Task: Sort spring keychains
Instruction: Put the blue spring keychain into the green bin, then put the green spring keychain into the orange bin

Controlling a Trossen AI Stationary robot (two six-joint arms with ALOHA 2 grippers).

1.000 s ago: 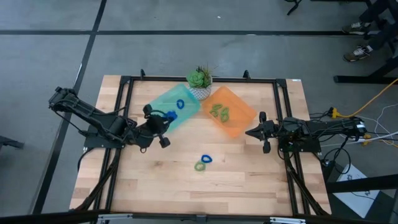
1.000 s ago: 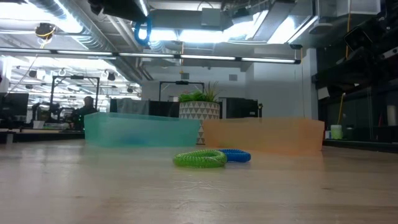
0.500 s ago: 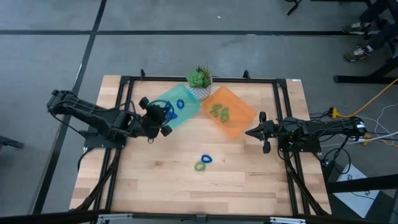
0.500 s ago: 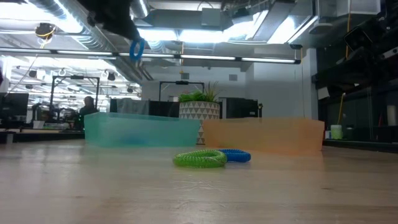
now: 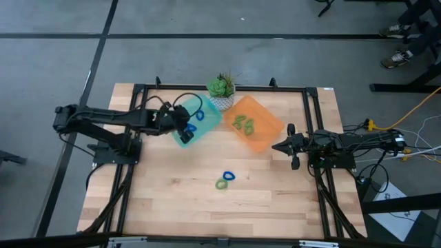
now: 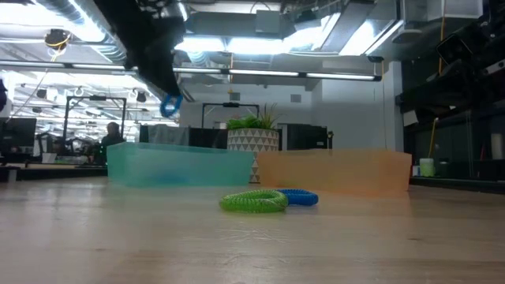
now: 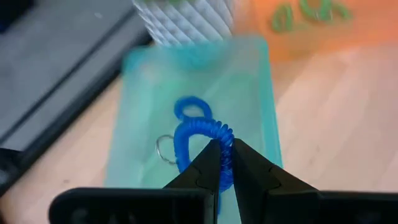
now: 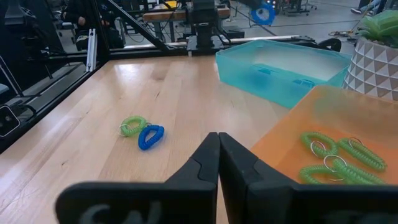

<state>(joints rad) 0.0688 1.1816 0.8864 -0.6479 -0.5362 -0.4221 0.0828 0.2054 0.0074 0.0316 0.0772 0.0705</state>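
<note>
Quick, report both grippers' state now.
Left gripper: shut on a blue spring keychain, above the teal tray.
Right gripper: shut, holding nothing, waiting by the orange tray.

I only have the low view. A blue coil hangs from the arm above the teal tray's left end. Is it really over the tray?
Observer: Yes. The left wrist view shows the left hand shut on the held blue keychain, directly above the teal tray.
Operator: The wall hides the inside. Anything in there?
Observer: Two loose blue keychains lie on its floor.
Operator: And the orange tray?
Observer: Only green keychains lie in it.
</note>
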